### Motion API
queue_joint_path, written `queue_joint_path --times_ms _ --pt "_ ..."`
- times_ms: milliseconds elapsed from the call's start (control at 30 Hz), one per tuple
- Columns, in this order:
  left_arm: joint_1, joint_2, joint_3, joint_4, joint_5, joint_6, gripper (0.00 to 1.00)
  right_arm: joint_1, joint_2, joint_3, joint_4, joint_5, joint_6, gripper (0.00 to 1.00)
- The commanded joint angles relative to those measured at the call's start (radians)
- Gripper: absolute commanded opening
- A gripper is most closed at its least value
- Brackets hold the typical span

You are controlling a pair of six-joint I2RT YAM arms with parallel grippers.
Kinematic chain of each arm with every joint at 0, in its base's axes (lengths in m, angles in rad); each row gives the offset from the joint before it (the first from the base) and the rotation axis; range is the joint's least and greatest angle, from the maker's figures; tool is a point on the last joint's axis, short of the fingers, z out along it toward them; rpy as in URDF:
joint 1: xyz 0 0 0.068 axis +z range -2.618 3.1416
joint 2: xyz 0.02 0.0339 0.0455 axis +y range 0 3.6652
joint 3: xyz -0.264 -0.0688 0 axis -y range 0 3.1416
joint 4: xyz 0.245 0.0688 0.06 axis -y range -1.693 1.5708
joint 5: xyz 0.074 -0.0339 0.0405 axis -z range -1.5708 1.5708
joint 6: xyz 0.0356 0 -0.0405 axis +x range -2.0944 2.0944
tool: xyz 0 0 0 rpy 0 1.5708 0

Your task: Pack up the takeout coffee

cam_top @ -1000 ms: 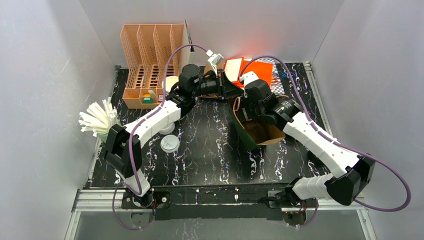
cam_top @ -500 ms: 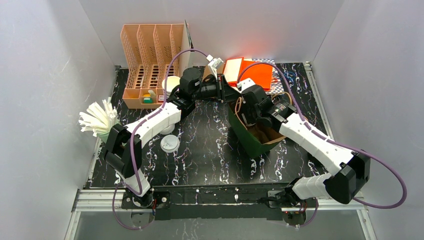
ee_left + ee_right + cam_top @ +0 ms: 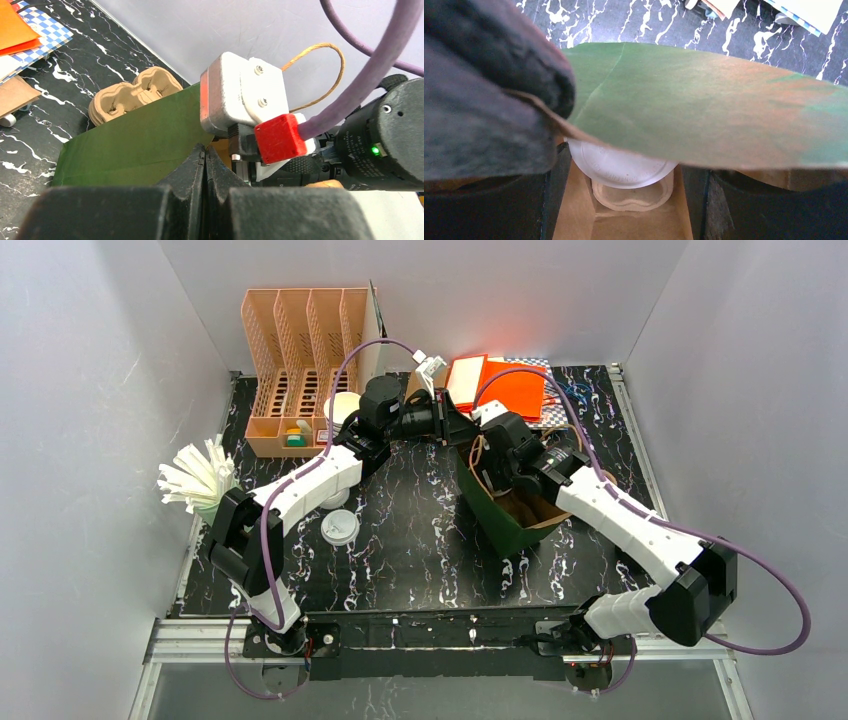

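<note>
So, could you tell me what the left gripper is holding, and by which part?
The left gripper is shut on the green paper bag, pinching the top edge of its wall.

Plain grey walls, black marbled table

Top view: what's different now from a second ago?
The right pincer sank deeper into the green paper bag, which turned to show more green side. The left pincer stayed shut on the bag's rim; loose lid, straws and organizer unmoved.
</note>
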Motion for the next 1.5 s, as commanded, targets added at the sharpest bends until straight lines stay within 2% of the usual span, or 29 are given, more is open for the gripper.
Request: queue_joint_path --times_ms 0,500,900,1467 --pt "-0.004 -0.047 -0.005 0.041 0.029 -0.01 0.0 -0.003 0.016 -0.019 0.021 0.0 0.004 0.33" --pt "-0.004 -0.042 0.001 0.005 0.029 -0.011 0.0 -0.003 0.075 -0.038 0.074 0.005 0.004 0.33" --pt "0.012 -0.062 -0.02 -0.009 -0.039 0.009 0.0 -0.003 0.138 -0.041 0.098 -0.003 0.008 0.33" --pt "0.02 -0.025 0.096 -0.16 -0.087 0.12 0.0 -0.053 0.188 -0.062 0.102 -0.074 0.024 0.33"
